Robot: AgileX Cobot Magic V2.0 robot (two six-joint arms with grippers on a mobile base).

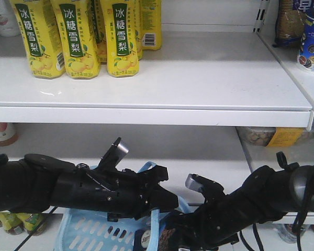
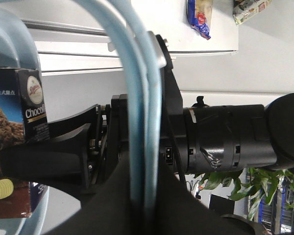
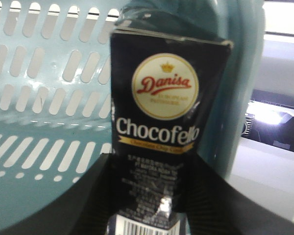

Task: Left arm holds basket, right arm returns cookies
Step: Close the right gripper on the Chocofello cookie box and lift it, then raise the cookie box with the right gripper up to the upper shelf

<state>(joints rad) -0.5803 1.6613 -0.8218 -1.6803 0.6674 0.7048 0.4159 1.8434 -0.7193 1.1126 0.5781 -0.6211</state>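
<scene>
Cookies (image 3: 159,98) were upright in the mouth of the basket (image 1: 89,232), right against its slotted wall and well below the white shelf (image 1: 162,83). The right gripper (image 3: 152,188) had its fingers clenched on the lower part of the box, one on each broad face. The left gripper (image 1: 153,194) looked clamped on the basket handle (image 2: 137,122), though the actual contact was hidden.

My read on handling:
- **Weight and strength:** it's a light cardboard carton, stiff along its edges, and the faces would dent under a hard squeeze.
- **Surface:** the print is glossy, so probably a bit slippery.
- **Grip:** a low grip leaves the top free to tip. Mid-height across the narrow sides would be safer, with moderate force.
- **Placement:** there's free shelf beside the yellow bottles (image 1: 76,36).
</scene>
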